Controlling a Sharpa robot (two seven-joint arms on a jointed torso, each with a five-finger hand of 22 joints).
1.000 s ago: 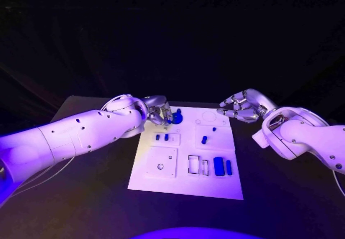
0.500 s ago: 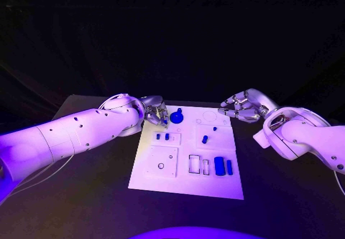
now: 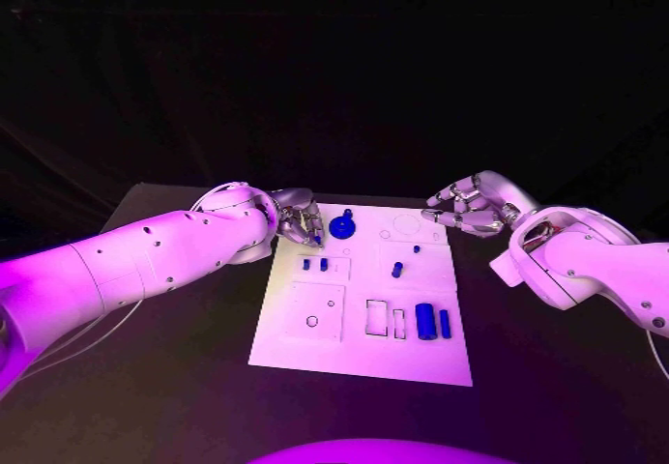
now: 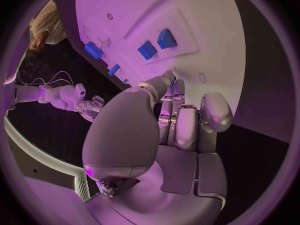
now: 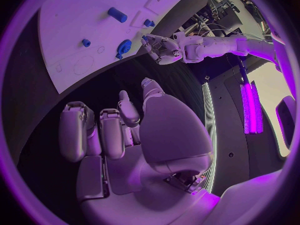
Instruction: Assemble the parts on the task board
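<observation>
The white task board (image 3: 360, 340) lies in the middle of the table. A round blue part (image 3: 343, 228) with a small stem sits free near the board's far left corner; the right wrist view shows this round part (image 5: 123, 47) too. My left hand (image 3: 297, 224) hovers just left of it, fingers pointing down at the board's edge, most likely holding a small blue part. My right hand (image 3: 467, 211) hangs off the board's far right corner, fingers curled in and empty. Two small blue parts (image 3: 315, 264) stand side by side below the left hand.
More blue parts stand on the board: two small ones (image 3: 416, 248) (image 3: 396, 271) mid-board and two taller ones (image 3: 425, 322) (image 3: 445, 324) toward the near right. Recessed outlines (image 3: 314, 313) mark the board's near left. Black table (image 3: 167, 387) surrounds the board.
My left hand has drawn back to the left off the round blue part, which now stands alone on the board. The right hand has not moved.
</observation>
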